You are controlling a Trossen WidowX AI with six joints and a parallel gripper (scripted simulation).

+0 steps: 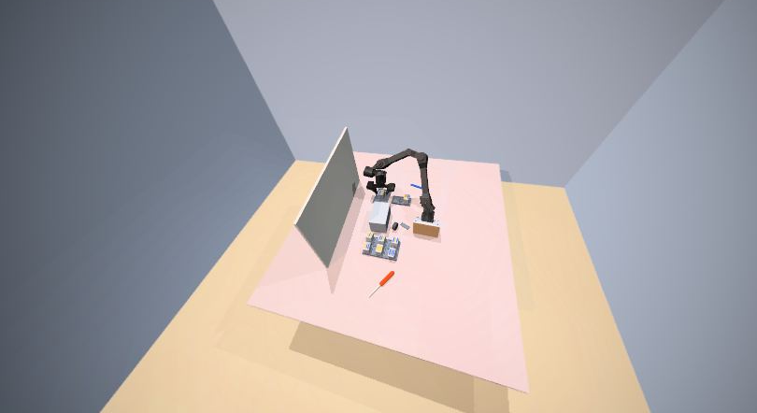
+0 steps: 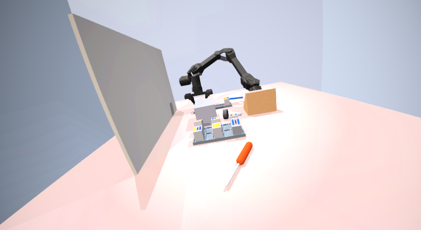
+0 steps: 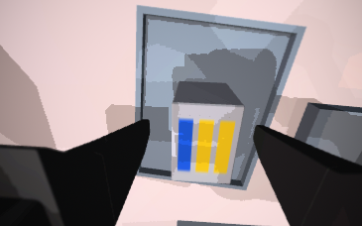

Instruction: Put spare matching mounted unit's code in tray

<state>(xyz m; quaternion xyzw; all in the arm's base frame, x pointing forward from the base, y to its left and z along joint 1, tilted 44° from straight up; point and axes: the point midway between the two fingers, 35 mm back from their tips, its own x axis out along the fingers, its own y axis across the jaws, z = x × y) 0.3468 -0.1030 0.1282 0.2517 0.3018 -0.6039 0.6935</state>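
Pale pink counter (image 1: 455, 304) under grey walls, with a tall grey board (image 1: 331, 198) standing close by. Down in the grey tray (image 3: 149, 89), standing upright: the small spare (image 3: 205, 144) with one blue stripe and two yellow ones. Straight above it, the black gripper (image 3: 200, 149), jaws wide apart, one on each side of the spare, not touching it and holding nothing. Probably only a straight lift up needed now, clear of the spare.

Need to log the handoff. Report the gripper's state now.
Gripper: open, holding nothing; its fingers stand apart on either side of the striped spare, which sits in the tray.
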